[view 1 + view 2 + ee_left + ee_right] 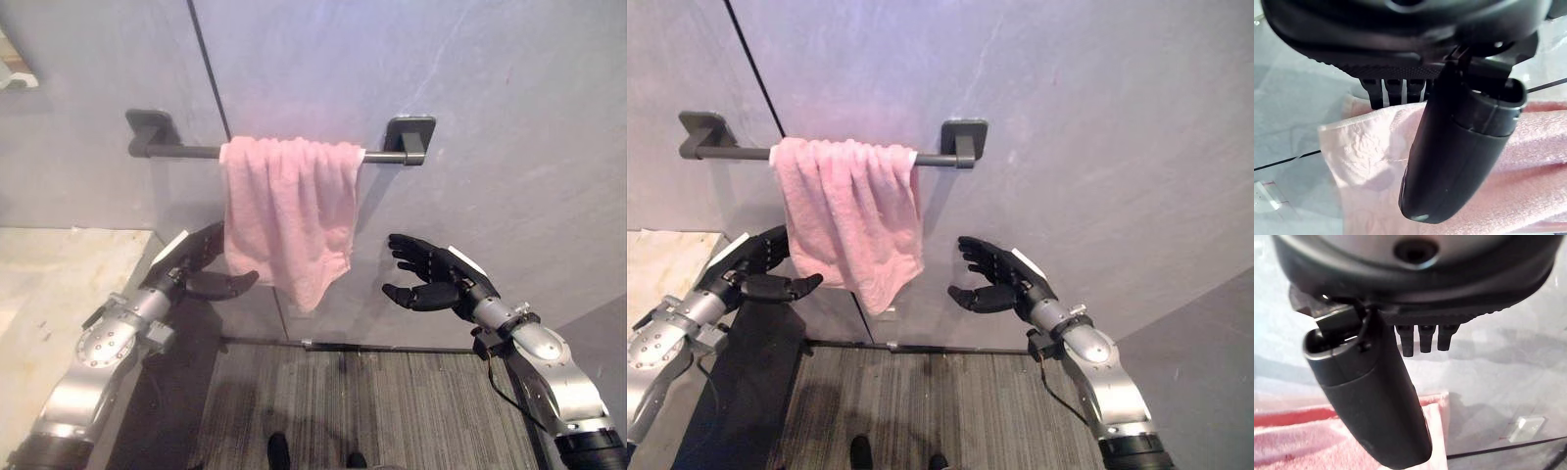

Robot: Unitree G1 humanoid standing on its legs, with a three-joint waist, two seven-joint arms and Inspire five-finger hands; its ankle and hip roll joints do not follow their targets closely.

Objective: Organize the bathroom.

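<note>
Grey bathroom wall (509,117); pink towel (289,211) bunched on rail (176,151); left hand (201,266) and right hand (431,276) open, should spread it evenly.

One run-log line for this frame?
pink towel: draped on bar | left hand: open, at towel's edge | right hand: open, apart

Pink towel (289,211) draped over dark wall-mounted bar (176,151)

pink towel (289,215) | bunched, draped over dark wall rail (176,152) | lower corner hanging to a point
</note>
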